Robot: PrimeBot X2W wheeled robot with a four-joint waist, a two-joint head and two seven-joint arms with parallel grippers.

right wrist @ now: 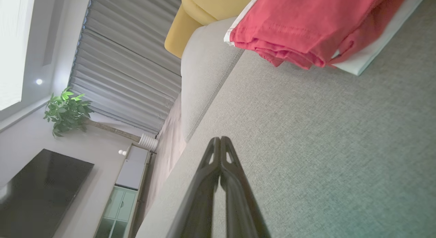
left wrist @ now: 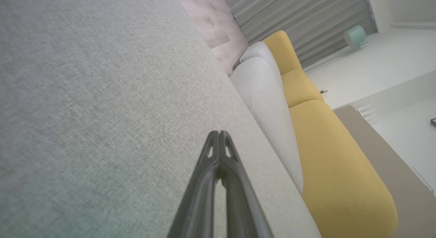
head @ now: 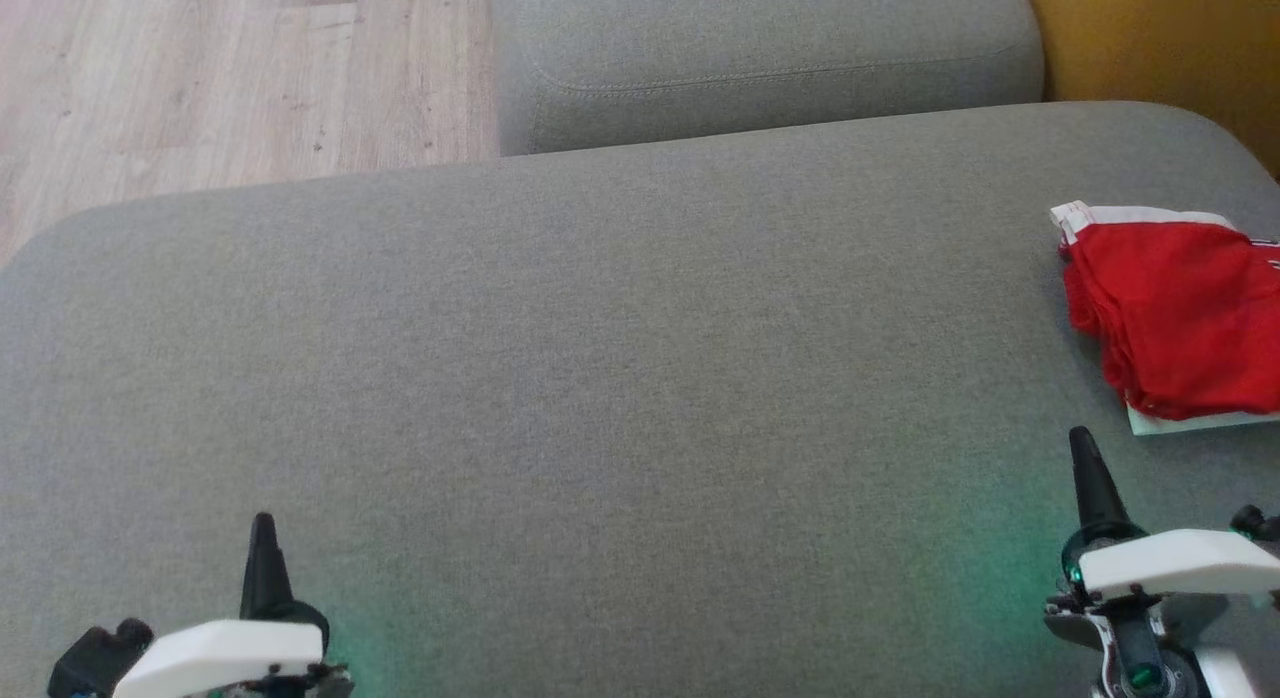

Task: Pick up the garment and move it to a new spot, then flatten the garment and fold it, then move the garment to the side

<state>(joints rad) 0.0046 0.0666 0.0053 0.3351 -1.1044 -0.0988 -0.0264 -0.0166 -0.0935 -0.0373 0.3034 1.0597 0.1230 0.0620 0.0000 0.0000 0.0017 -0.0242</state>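
Neatly folded, red garment point(head: 1180, 318) on grey sofa point(head: 600, 378) — white markings unreadable.

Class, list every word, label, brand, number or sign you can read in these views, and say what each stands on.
No text can be read.
The red garment has small white marks at the head view's right edge: too small and cut off to read.
The grey cushion shows no print.
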